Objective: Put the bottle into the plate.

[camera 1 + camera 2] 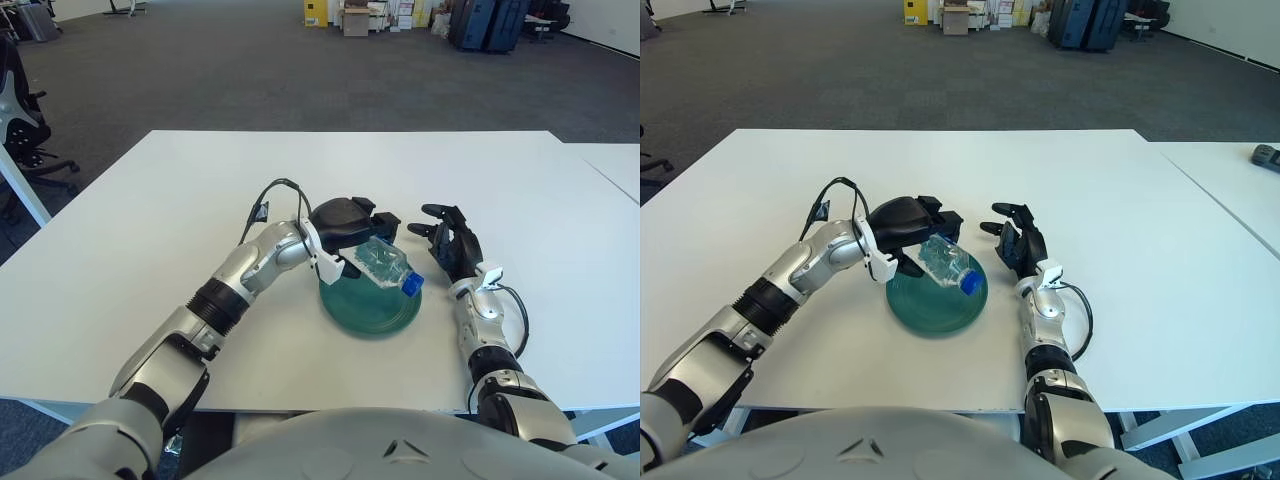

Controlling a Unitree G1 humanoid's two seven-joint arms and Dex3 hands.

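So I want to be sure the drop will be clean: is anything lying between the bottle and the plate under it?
Nothing visible. The left hand holds the clear plastic bottle with a blue cap tilted, cap down, right over the round green plate, whose surface shows bare. The right hand is beside the plate, to its right, fingers spread.

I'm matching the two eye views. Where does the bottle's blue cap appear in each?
Left eye view: the blue cap is just right of centre, over the green plate's right part.
Right eye view: the blue cap sits near centre, over the plate's right part.
Shared landmark: the left hand gripping the bottle.
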